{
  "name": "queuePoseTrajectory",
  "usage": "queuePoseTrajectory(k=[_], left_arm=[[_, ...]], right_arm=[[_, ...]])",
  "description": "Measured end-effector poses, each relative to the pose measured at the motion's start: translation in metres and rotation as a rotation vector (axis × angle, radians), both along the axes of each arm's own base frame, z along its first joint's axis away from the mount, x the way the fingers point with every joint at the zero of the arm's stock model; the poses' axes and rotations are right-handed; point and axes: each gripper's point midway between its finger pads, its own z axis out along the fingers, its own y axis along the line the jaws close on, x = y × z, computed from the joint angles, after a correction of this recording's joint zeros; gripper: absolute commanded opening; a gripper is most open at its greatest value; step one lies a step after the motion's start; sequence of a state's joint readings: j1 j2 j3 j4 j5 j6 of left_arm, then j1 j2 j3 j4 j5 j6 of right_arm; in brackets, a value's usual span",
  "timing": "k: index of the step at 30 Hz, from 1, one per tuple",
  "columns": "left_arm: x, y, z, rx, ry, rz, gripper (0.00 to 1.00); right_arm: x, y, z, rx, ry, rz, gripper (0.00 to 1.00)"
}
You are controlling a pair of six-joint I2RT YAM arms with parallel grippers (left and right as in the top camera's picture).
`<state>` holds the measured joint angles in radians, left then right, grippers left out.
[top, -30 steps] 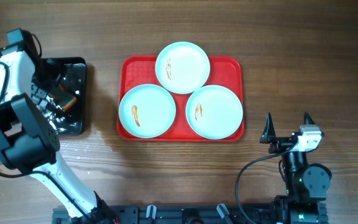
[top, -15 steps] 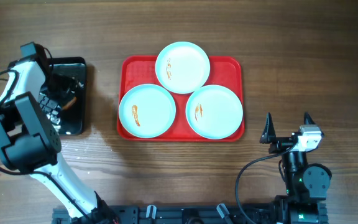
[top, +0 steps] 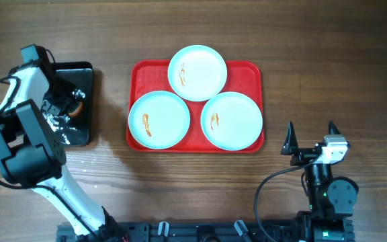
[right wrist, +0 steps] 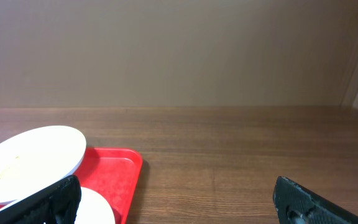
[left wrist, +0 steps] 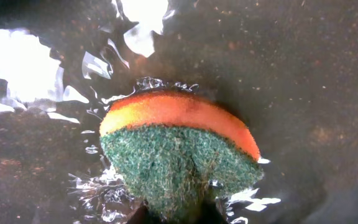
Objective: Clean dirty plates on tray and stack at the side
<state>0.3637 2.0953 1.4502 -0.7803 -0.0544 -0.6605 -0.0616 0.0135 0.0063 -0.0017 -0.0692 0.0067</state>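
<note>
- Left gripper (top: 66, 107) pinched the wet orange-and-green sponge (left wrist: 179, 149) down in the black tray (top: 72, 136), probably soaking it for wiping.
- Right gripper (top: 311, 138) hovered near the red tray (top: 247, 67), jaws spread, apparently ready to lift.
- Three smeared plates (top: 197, 72) sat on that tray, unwiped.

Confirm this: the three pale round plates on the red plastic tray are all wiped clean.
Not right. The three pale round plates do sit on the red rectangular plastic tray, but each carries an orange-brown sauce smear; none is wiped clean. The overhead view shows it.

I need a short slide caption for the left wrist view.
Left gripper pinches an orange-green sponge in the wet black tray.
</note>
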Motion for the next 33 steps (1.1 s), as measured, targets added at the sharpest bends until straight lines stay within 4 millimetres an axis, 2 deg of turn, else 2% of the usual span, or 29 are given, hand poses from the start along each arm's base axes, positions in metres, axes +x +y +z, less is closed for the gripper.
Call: queuePoseTrajectory(k=[1,2,13,16,18,20,21,25,27,28,29,33], left_arm=[[0.0002,-0.0002,0.0,-0.001,-0.001,0.002,0.75],[0.0004,-0.0005,0.0,-0.003,-0.002,-0.004,1.0],[0.0022,-0.003,0.0022,-0.011,-0.01,-0.009,1.0],[-0.0002,-0.0039,0.0018,-0.014,0.0,-0.009,0.91],[-0.0018,-0.0037,0.0017,-0.013,0.007,-0.007,0.75],[-0.0034,-0.0038,0.0014,-0.016,0.012,-0.003,0.51],[-0.0038,-0.0041,0.0011,-0.016,0.014,-0.005,0.44],[-0.0039,-0.0049,0.0006,-0.02,0.014,-0.01,0.29],[-0.0042,-0.0051,0.0004,-0.021,0.014,-0.006,0.17],[-0.0041,-0.0052,0.0004,-0.022,0.013,-0.004,0.07],[-0.0044,-0.0053,0.0002,-0.022,0.014,-0.004,0.04],[-0.0053,-0.0063,0.0,-0.027,0.018,-0.008,0.04]], right_arm=[[0.0,0.0,0.0,0.0,0.0,0.0,1.0],[0.0,0.0,0.0,0.0,0.0,0.0,1.0],[0.0,0.0,0.0001,0.0,0.0,0.0,1.0],[0.0,0.0,0.0,0.0,0.0,0.0,1.0],[0.0,0.0,0.0,0.0,0.0,0.0,1.0],[0.0,0.0,0.0001,0.0,0.0,0.0,1.0],[0.0,0.0,0.0,0.0,0.0,0.0,1.0],[0.0,0.0,0.0,0.0,0.0,0.0,1.0],[0.0,0.0,0.0001,0.0,0.0,0.0,1.0],[0.0,0.0,0.0001,0.0,0.0,0.0,1.0],[0.0,0.0,0.0001,0.0,0.0,0.0,1.0],[0.0,0.0,0.0001,0.0,0.0,0.0,1.0]])
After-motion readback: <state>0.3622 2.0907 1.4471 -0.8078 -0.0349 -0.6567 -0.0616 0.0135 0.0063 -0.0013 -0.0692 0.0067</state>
